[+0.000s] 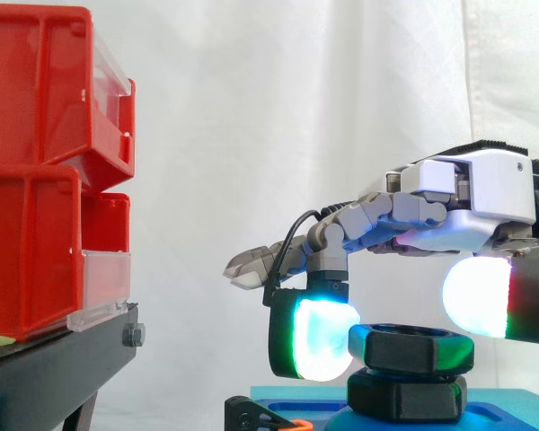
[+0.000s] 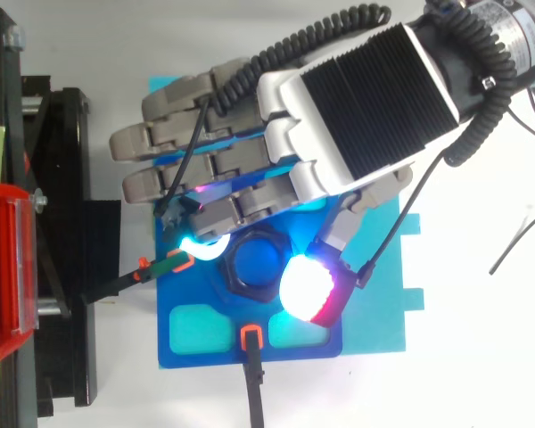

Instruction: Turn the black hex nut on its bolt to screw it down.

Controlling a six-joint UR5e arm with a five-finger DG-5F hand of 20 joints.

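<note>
Black hex nut (image 1: 411, 348) sits between the glowing fingers (image 1: 313, 339) — one pad left, thumb right.

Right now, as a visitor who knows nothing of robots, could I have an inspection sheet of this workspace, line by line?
Surface: white table with a teal sheet and a blue plate on top.
Job's things: black hex nut on its blue bolt, above a second black hex part.
Clutter: nothing seen.
Grippers: the robot hand reaches in from the right of the side view. Its glowing pads sit at opposite sides of the nut but do not pinch it.
Cables: no task cable seen. Two orange-tipped black straps lead off the plate.
Surroundings: red bins on a black stand, with a white curtain behind.
</note>
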